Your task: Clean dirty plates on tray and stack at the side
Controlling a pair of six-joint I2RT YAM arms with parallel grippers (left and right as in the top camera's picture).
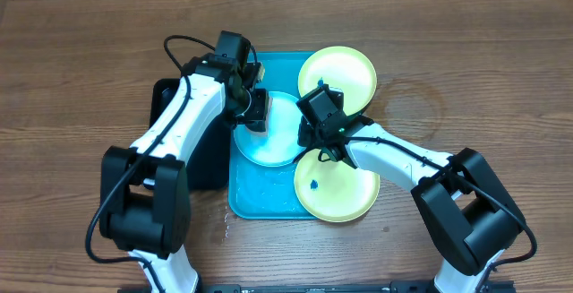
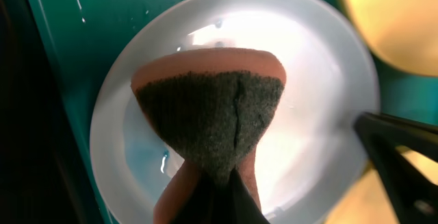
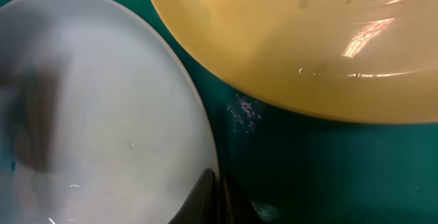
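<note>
While the sponge (image 2: pixel 209 111) is pinched by the left end effector (image 1: pixel 257 112) over the cyan plate (image 1: pixel 279 142) on the tray (image 1: pixel 255 199), the right end effector (image 3: pixel 215 198) is pressed together at its rim; the plate could be skidded by hard scrubbing.

Left arm (image 1: pixel 183 118) and right arm (image 1: pixel 394 154) bent inward, fingers (image 3: pixel 204 195) pinched shut.

Three plates (image 1: pixel 276 142) on the tray (image 1: pixel 255 200): one left, two right, front and back
</note>
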